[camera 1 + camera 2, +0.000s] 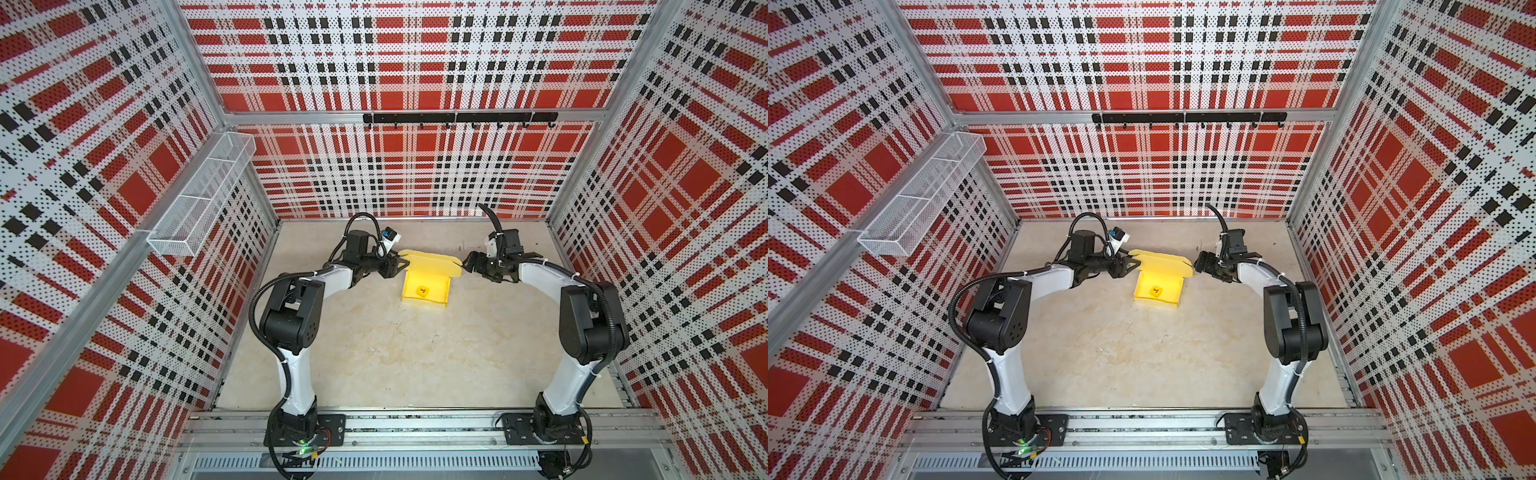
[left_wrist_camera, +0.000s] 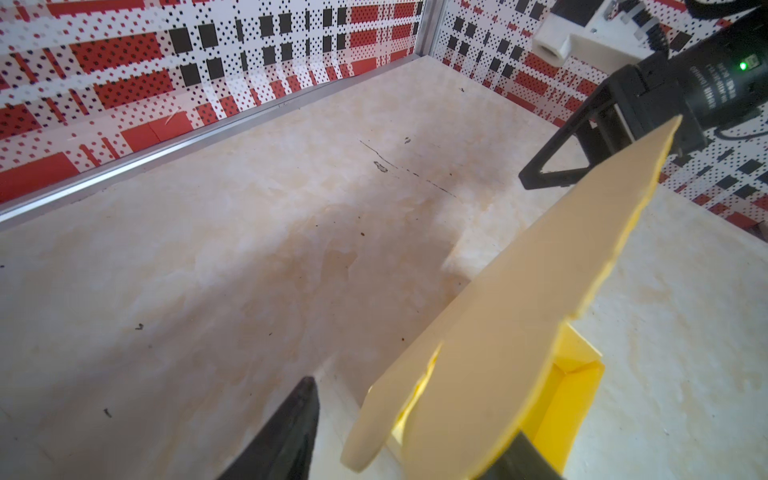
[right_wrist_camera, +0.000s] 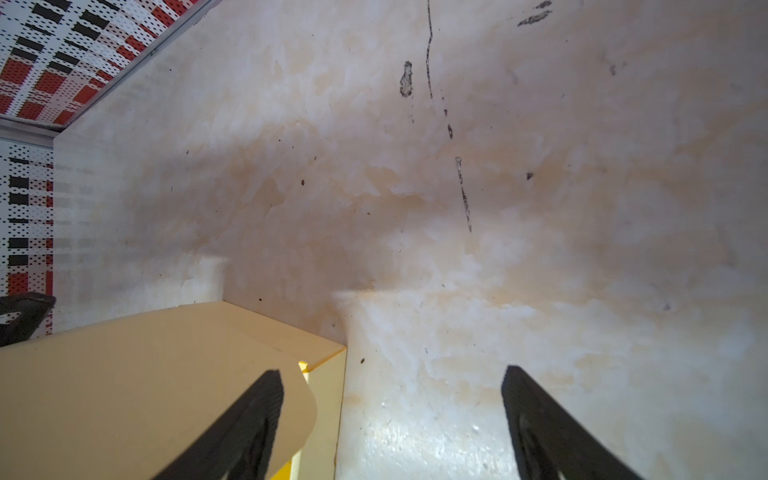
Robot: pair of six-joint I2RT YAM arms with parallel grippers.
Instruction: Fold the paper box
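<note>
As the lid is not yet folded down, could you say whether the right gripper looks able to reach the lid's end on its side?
Probably yes: the right gripper, jaws open, sits beside the end of the paper box lid, with nothing between them.

Paper box [image 1: 432,266] centre-back — near table [image 1: 395,353] free.

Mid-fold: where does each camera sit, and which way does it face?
Top views: high at the front, looking down and back; both arms whole, box between left gripper and right gripper.
Left wrist: behind its fingers, facing across the floor; lid and right gripper ahead.
Right wrist: behind its fingers, angled at the floor; lid end by one finger.
Shared: every view shows the lid.
</note>
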